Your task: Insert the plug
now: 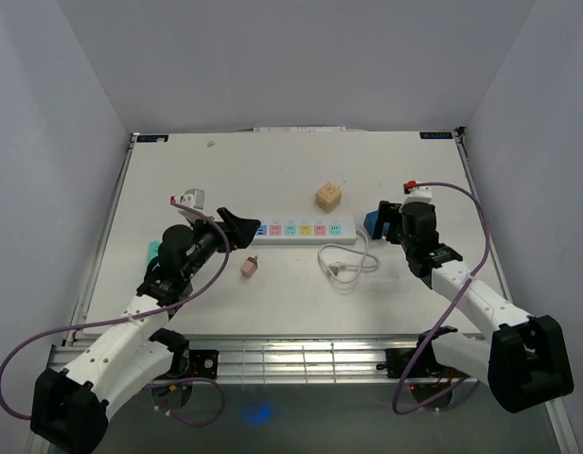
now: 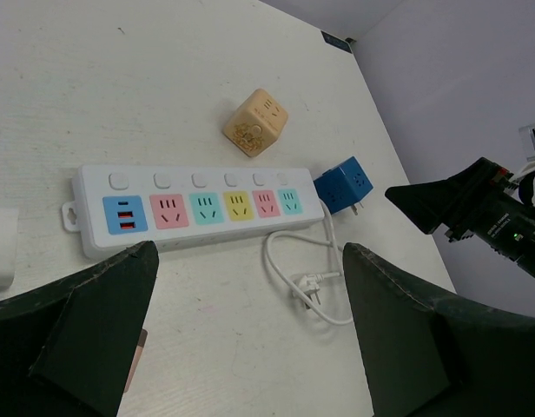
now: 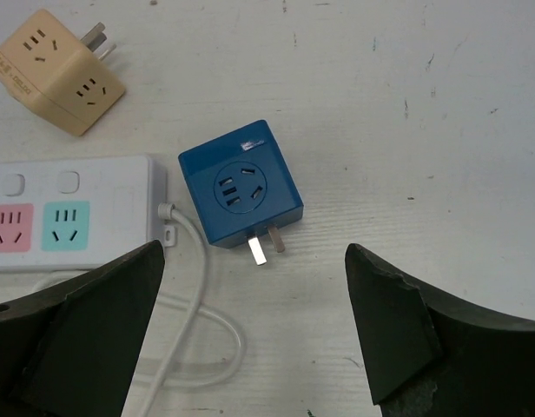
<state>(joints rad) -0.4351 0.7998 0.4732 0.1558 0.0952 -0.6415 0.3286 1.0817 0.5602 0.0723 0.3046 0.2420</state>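
Now seeing blue plug [image 3: 241, 187] just beyond cord end of power strip [image 3: 102, 184], socket face up, prongs flat, aimed crosswise to strip's length. Fingers spread, empty, on left gripper [image 2: 250, 252] and right gripper [image 3: 254, 261].

White table [image 1: 178, 180] enclosed by plain grey walls [image 1: 301, 57].

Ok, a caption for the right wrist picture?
Open right gripper above a blue cube adapter lying by the white power strip.
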